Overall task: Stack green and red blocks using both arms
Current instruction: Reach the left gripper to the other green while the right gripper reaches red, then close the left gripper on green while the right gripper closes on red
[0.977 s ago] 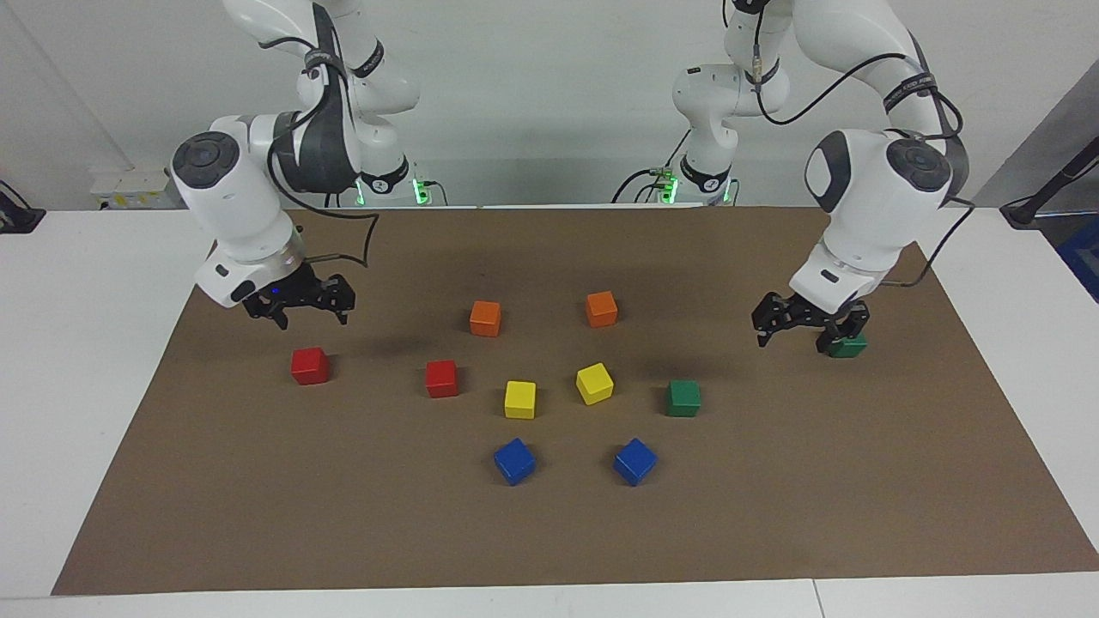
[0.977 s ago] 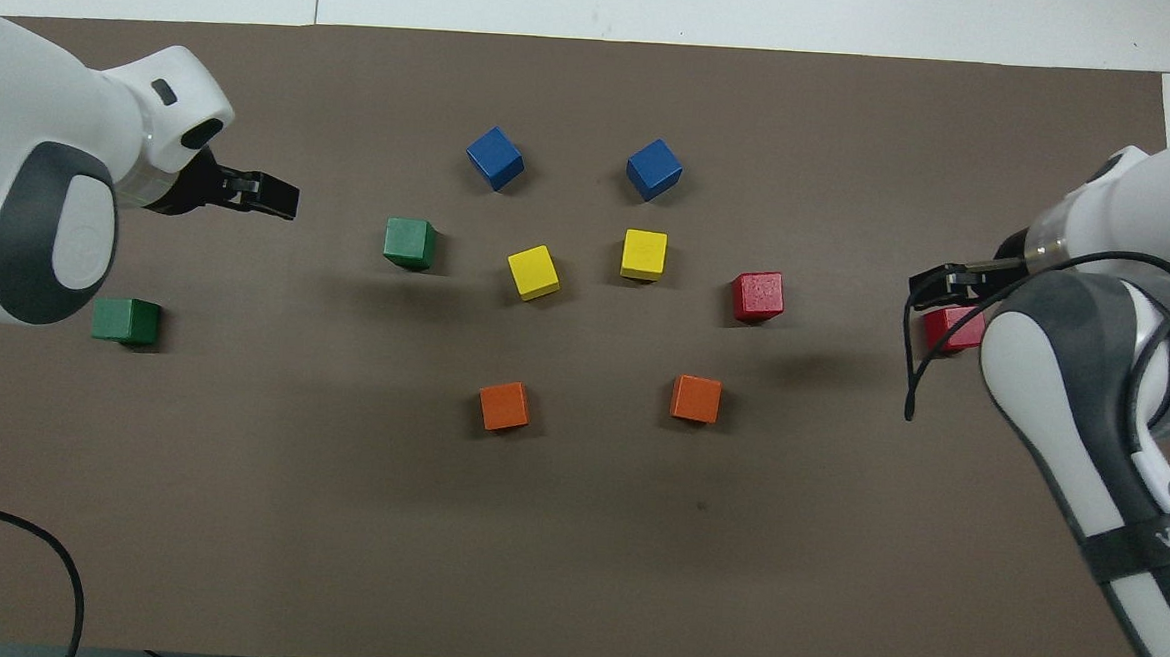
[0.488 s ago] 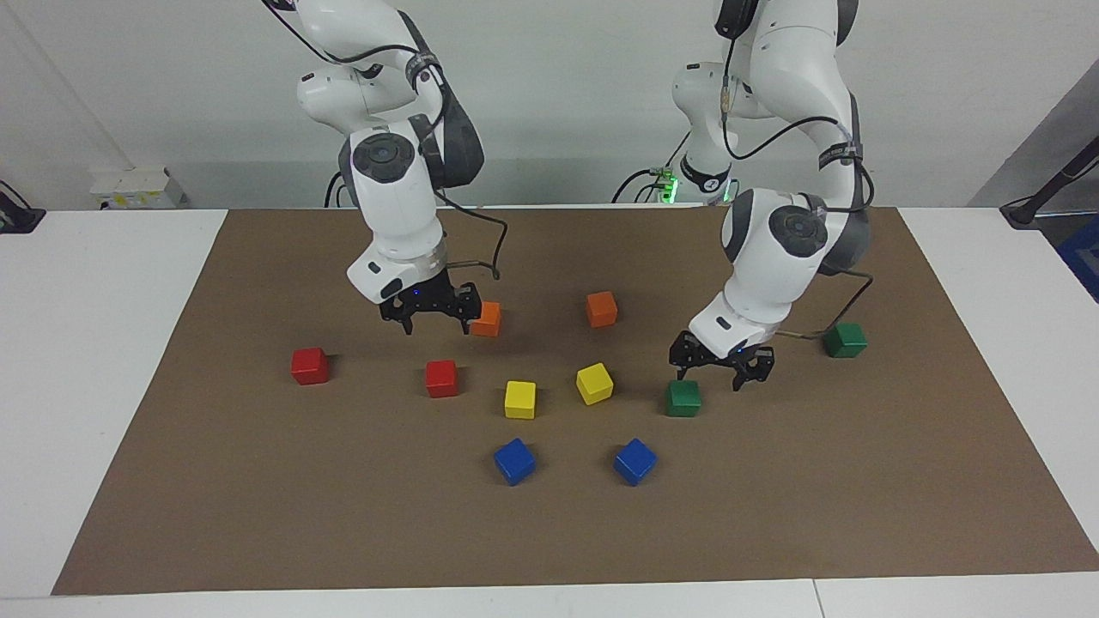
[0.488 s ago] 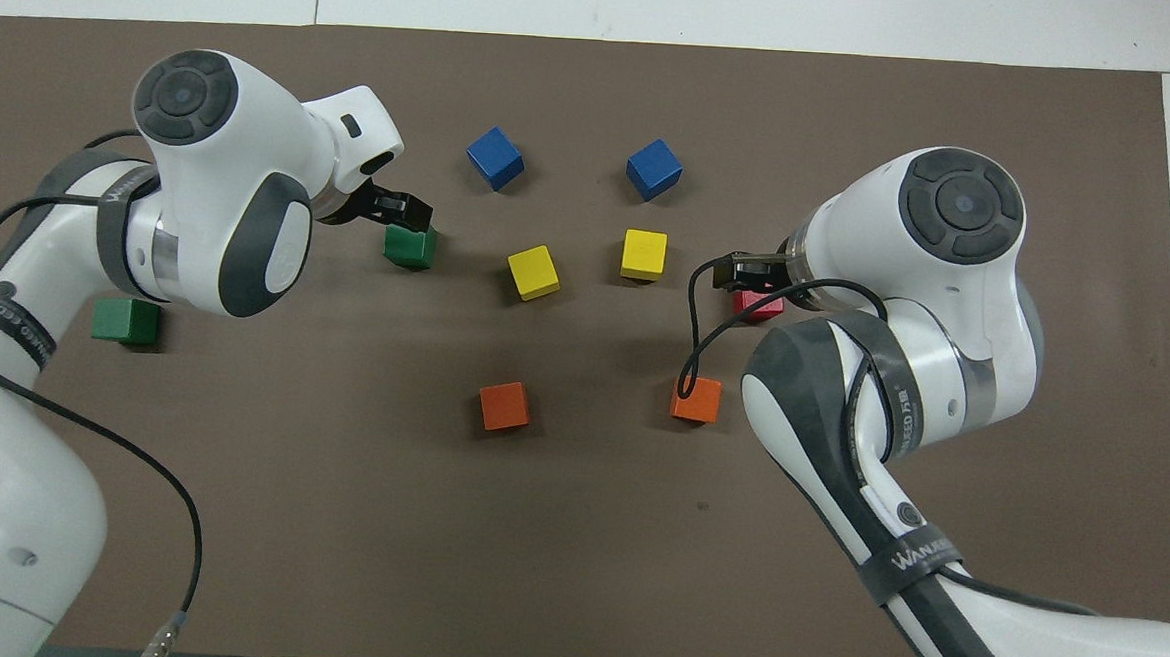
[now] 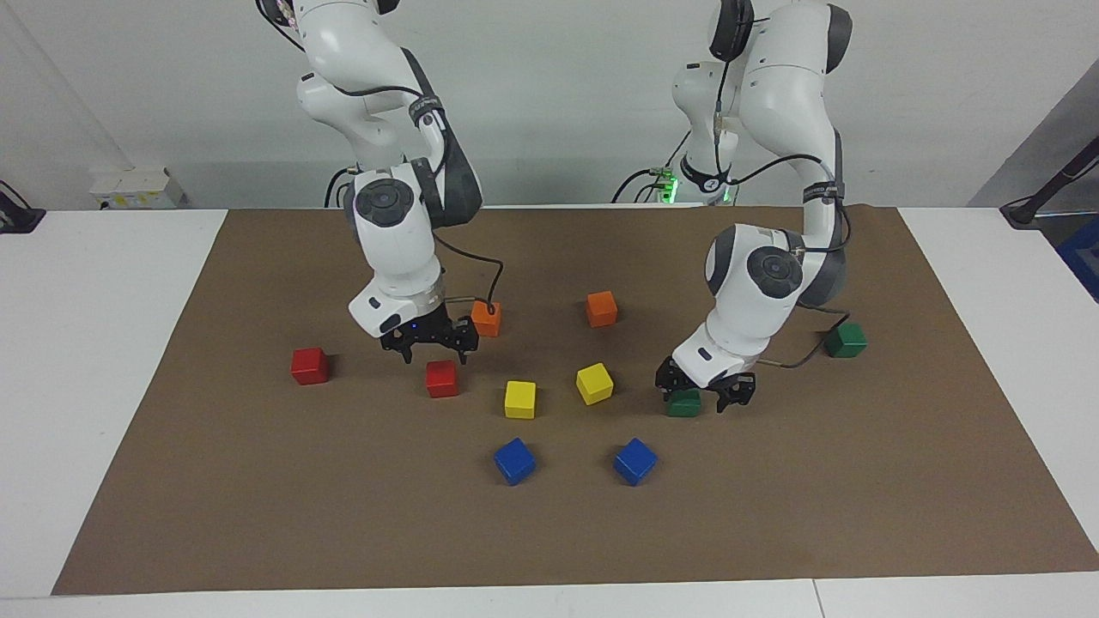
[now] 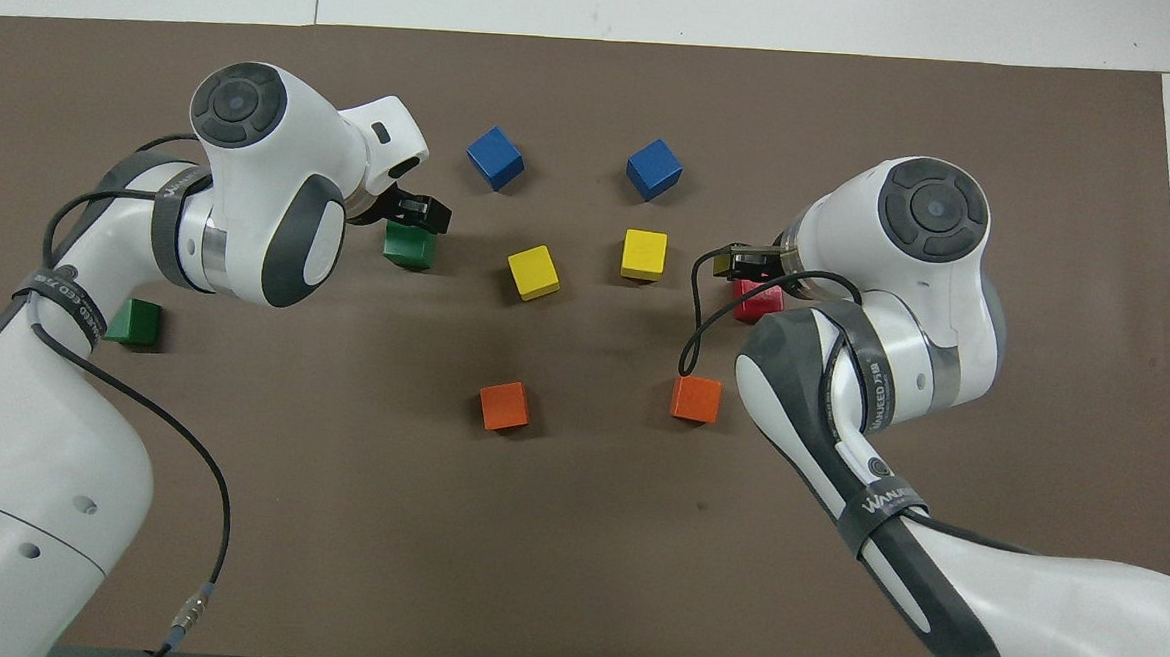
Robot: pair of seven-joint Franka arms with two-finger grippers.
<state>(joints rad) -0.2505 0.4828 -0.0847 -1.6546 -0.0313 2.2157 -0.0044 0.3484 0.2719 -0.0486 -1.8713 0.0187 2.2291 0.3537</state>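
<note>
The two blocks you are going for are sitting in the middle band of the facing view: the inner green block [image 5: 684, 402] right of centre, the inner red block [image 5: 441, 378] left of centre. Neither is stacked yet. The outer green block [image 5: 846, 340] is lying toward the right edge of the mat [image 5: 258, 515] and the outer red block [image 5: 309, 366] toward the left.

I judge you are lowering for both picks. Bring each set of fingers down square to the cube's flat faces so it does not twist as you close, and keep clear of the yellow block [image 5: 594, 383] beside the green one and the orange block [image 5: 487, 318] just above the red one.

Your left gripper [image 5: 704, 388] is spread wide and hovering just above the inner green block, not yet pinching it. Your right gripper [image 5: 429, 341] is also spread wide, hovering just above the inner red block and holding nothing.
</note>
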